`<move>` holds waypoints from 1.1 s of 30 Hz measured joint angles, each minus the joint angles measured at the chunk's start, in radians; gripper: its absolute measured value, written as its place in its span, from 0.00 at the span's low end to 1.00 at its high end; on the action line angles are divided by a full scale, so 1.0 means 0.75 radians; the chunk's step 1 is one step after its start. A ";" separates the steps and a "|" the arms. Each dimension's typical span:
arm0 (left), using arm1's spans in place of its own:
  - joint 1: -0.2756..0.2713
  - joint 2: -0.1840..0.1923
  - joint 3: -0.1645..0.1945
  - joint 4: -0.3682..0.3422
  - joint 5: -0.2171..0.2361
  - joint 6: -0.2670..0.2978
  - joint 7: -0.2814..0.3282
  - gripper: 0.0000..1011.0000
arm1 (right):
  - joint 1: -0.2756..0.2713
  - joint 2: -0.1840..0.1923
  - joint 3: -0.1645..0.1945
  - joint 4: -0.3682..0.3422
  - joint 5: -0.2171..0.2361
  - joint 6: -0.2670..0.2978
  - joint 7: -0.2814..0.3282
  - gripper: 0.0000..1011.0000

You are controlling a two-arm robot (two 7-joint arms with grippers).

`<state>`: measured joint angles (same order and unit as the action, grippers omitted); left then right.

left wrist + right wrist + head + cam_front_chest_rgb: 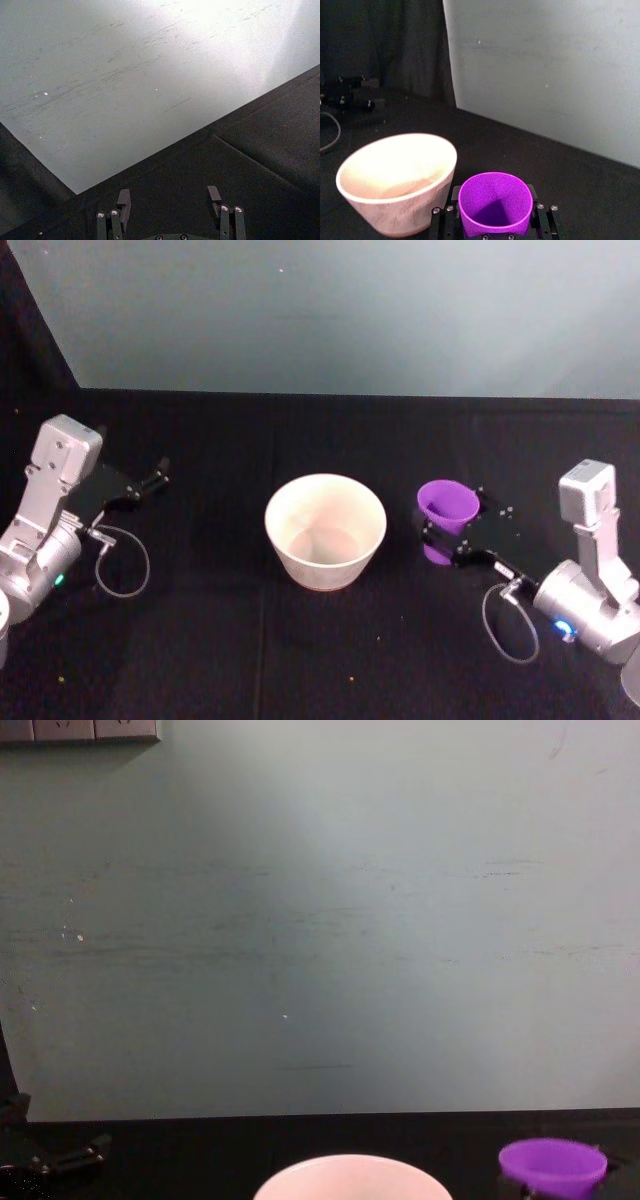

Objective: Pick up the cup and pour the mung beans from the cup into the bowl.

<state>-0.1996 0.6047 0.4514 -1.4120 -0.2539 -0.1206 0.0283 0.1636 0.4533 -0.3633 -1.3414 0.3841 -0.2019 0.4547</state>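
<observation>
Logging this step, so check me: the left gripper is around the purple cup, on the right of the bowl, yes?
No, it is the right gripper around the purple cup, on the right of the bowl; the right wrist view shows it.

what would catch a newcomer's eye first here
The bright purple cup, clasped by the right gripper, pops against the black table. Just to its left, at centre, sits the wide whitish bowl. The left gripper sits open at the far left.
</observation>
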 joint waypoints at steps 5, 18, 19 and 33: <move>0.000 0.000 0.000 0.000 0.000 0.000 0.000 0.99 | -0.027 0.018 0.040 -0.090 -0.006 0.025 -0.017 0.73; 0.000 0.000 0.000 0.000 0.000 0.000 0.000 0.99 | -0.059 0.069 0.176 -0.398 0.040 0.173 -0.039 0.73; 0.000 0.000 0.000 0.000 0.000 0.000 0.000 0.99 | -0.057 0.070 0.181 -0.408 0.043 0.181 -0.041 0.73; 0.000 0.000 0.000 0.000 0.000 0.000 0.000 0.99 | -0.031 0.070 0.219 -0.489 0.089 0.230 -0.050 0.73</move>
<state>-0.1996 0.6047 0.4514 -1.4120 -0.2539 -0.1205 0.0283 0.1405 0.5062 -0.1994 -1.7082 0.4506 -0.0296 0.4175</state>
